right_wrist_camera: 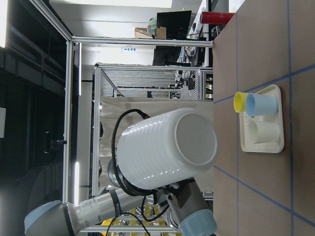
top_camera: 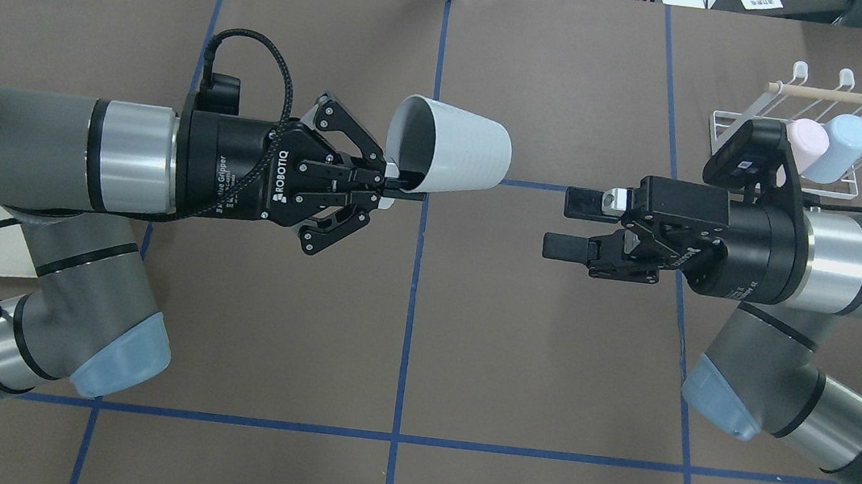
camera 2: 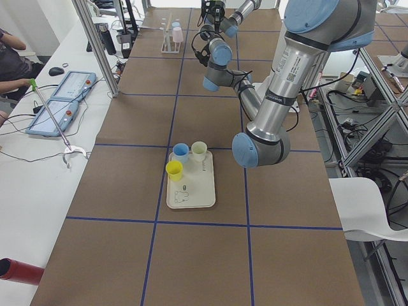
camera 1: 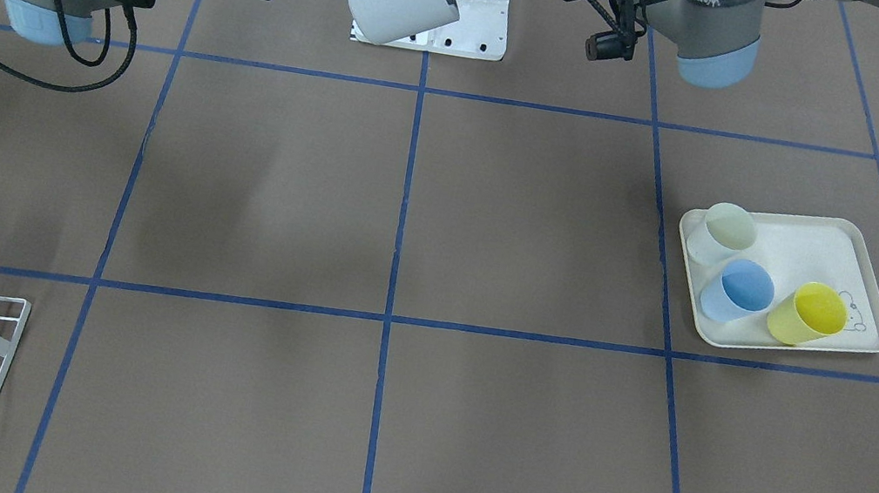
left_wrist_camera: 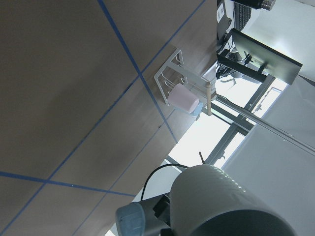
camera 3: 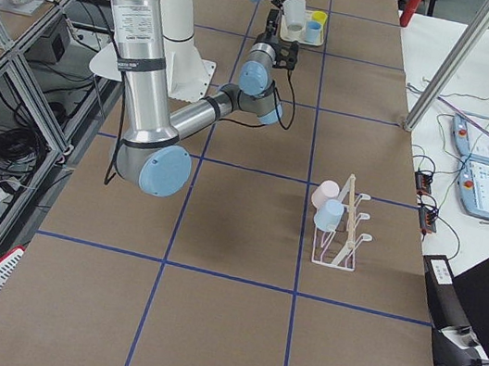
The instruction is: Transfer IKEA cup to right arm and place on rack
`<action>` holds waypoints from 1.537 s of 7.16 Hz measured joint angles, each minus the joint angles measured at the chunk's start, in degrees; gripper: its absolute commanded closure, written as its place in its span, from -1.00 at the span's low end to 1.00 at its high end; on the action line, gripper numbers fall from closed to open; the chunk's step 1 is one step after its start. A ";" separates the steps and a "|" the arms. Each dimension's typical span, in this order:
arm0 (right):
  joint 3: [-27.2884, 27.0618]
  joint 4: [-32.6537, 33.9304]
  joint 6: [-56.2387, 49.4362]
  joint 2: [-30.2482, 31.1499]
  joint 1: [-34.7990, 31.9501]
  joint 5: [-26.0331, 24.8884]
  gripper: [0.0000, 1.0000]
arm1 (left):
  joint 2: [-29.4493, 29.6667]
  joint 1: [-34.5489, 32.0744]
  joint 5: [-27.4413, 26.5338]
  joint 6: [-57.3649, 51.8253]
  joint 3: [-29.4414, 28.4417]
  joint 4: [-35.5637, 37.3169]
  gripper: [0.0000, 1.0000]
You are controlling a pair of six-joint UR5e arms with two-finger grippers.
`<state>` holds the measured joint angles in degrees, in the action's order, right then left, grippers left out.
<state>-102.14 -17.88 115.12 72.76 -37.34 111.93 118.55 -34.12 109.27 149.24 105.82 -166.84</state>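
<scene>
White cup (top_camera: 453, 157), aloft, sideways: left tool (top_camera: 397, 184) pinching its rim. Right tool (top_camera: 575, 224): spread, facing cup's base, apart from it. Rack (top_camera: 853, 96): tabletop's far right corner

Six cups are counted: one white cup (top_camera: 457, 156), three on the one tray (camera 1: 822, 254), two on the one rack (top_camera: 853, 96). Two arms are seen.

A cream tray (camera 1: 809, 252) with a small animal drawing sits on the brown table (camera 1: 529, 234), which is crossed by blue tape lines (camera 1: 404, 206). Three cups stand on the tray, mouths up and close together: a pale green cup (camera 1: 726, 232), a blue cup (camera 1: 739, 290) and a yellow cup (camera 1: 810, 313).
</scene>
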 measured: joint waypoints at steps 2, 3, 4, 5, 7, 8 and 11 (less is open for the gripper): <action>0.13 -2.21 0.67 -0.60 2.50 -5.16 -0.96 | -0.10 0.83 -0.50 4.70 -0.64 -5.58 1.00; 0.07 -2.93 0.83 -0.80 3.40 -7.00 -0.96 | -0.07 1.83 -0.53 6.12 -0.39 -7.41 1.00; 0.03 -3.81 0.98 -1.00 4.33 -8.61 -0.96 | 0.03 2.93 -0.55 6.90 -0.16 -8.72 1.00; 0.03 -4.22 1.04 -1.33 5.05 -9.75 -0.96 | 0.28 4.00 -0.57 7.24 0.13 -9.32 1.00; 0.12 -4.86 1.11 -2.06 6.14 -10.89 -0.96 | 0.85 4.92 -0.63 8.46 0.62 -9.79 1.00; 0.18 -5.34 1.11 -2.35 6.59 -11.06 -0.95 | 0.99 5.08 -0.64 8.91 0.66 -10.06 1.00; 0.23 -5.82 1.16 -3.09 7.13 -11.27 -0.93 | 1.07 5.88 -0.64 9.21 0.70 -10.41 1.00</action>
<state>-101.90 -23.70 116.28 69.68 -30.21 100.66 119.61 -28.24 108.63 158.45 106.52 -177.25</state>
